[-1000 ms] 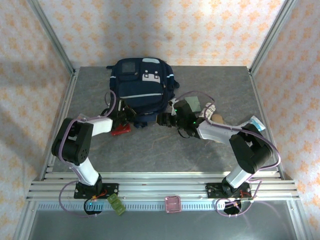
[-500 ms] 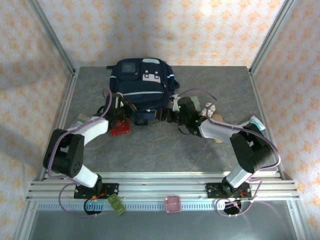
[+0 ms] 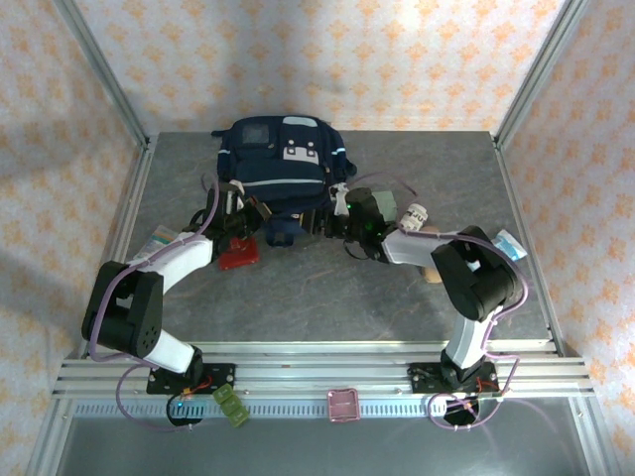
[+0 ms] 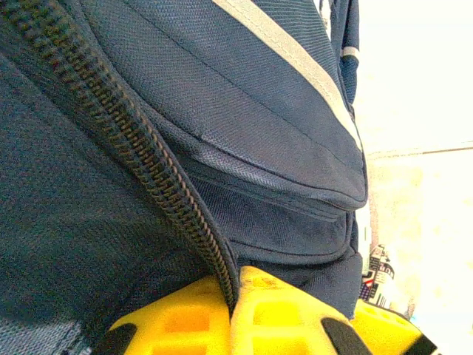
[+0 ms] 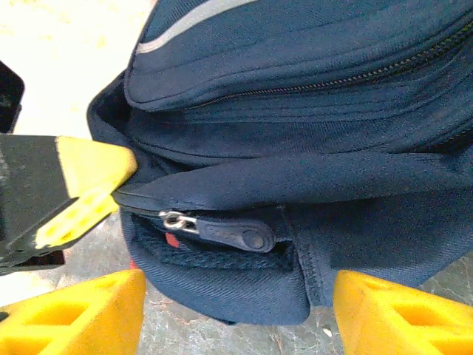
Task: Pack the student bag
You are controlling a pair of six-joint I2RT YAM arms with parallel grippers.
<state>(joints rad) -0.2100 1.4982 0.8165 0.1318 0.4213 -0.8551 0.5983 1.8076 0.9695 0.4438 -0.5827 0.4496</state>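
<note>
The student bag (image 3: 283, 164), navy with pale stripes, lies at the back middle of the table. My left gripper (image 3: 250, 212) is at its near left corner, and its yellow fingers (image 4: 281, 310) are shut on the bag's fabric edge (image 4: 222, 185) right beside the zipper teeth (image 4: 148, 163). At the near right corner my right gripper (image 3: 324, 224) is open. Its two yellow fingertips (image 5: 74, 314) stand wide apart on either side of the bag's lower flap (image 5: 236, 285), just below a dark zipper pull (image 5: 229, 233). The left gripper's finger (image 5: 89, 181) pinches the same opening.
A red flat item (image 3: 238, 256) lies on the table near the left gripper. A small packet (image 3: 159, 236) is at the left, a white bottle (image 3: 415, 213) and a pale card (image 3: 387, 206) at the right, another packet (image 3: 506, 243) further right. Metal frame posts edge the table.
Both grippers have moved away from me, closer to the bag's near edge. The left arm has stretched out further. The right jaws opened a little wider.
</note>
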